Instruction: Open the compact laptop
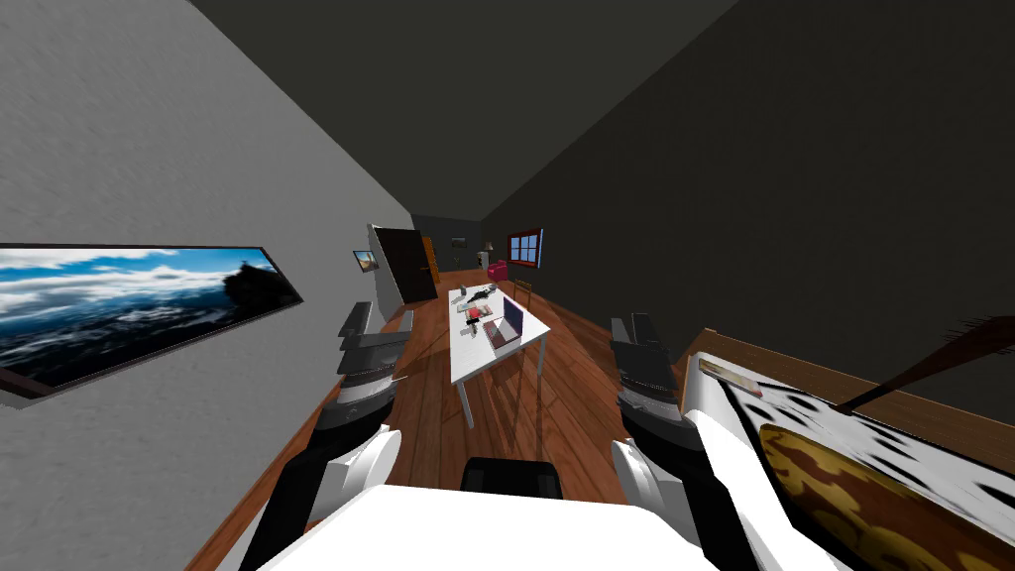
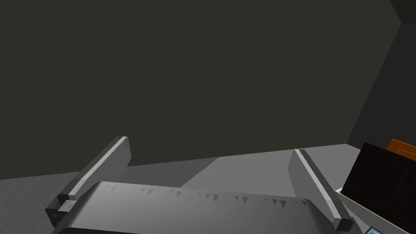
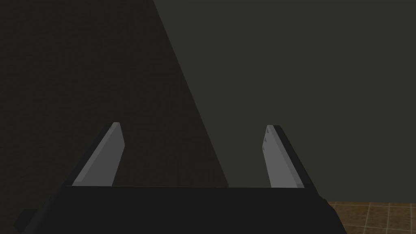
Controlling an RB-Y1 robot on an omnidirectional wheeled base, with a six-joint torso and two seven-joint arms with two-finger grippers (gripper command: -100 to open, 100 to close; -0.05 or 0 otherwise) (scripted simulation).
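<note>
Narrow room: brown plank floor (image 1: 565, 397), dark walls (image 1: 793, 198). White rectangular counter (image 1: 471, 367) on thin legs, well ahead of left end effector (image 2: 210, 146) and right end effector (image 3: 193, 126). On counter: compact laptop (image 1: 506, 325), lid raised, purple screen, beside small clutter (image 1: 474, 297). Both end effectors spread wide, holding nothing.

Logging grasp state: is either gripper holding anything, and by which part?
Nothing is held. The left gripper and right gripper are both open and empty; the laptop sits ahead on the white table.
</note>
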